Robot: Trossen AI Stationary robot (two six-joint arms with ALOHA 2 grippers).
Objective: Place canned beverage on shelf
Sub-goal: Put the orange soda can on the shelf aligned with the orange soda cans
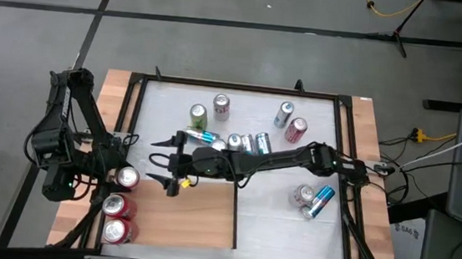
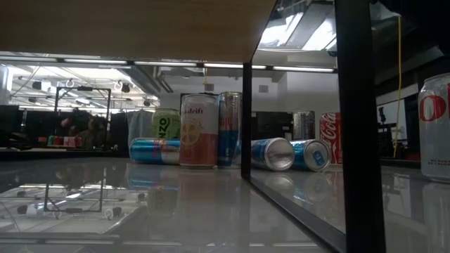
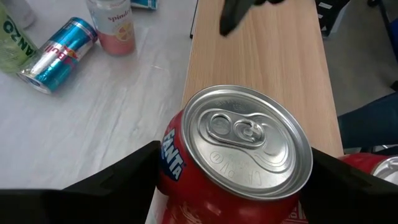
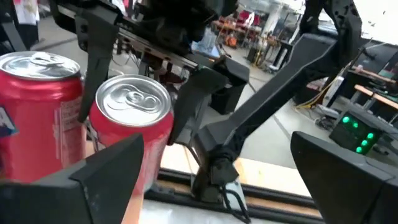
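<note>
The job is partly done. On the shelf (image 1: 182, 213), the light wood panel at the near left of the bench (image 1: 289, 227), three red cans stand in a row along its left edge. The two nearer ones (image 1: 117, 218) stand free and seem already delivered. The farthest of the three, a red Fanta can (image 1: 129, 178), stands upright on the shelf with the left pincer (image 1: 118, 176) closed around its body; the left wrist view shows the dark fingers (image 3: 118, 177) on either side of the can (image 3: 239, 158), whose base rests on the wood. I judge this can to be at the point of delivery, with only the release and the retreat of the left arm left for it. The right arm reaches across the bench from the right, and its pincer (image 1: 161, 164) hangs with jaws wide apart and nothing between them, over the far edge of the shelf, just right of the Fanta can. Many cans remain off the shelf: a cluster (image 1: 238, 139) of upright and fallen ones on the white surface at the far middle, and one upright and one lying can (image 1: 313, 200) to the right. So most of the stock is still to be moved, if all of it is meant for the shelf.
</note>
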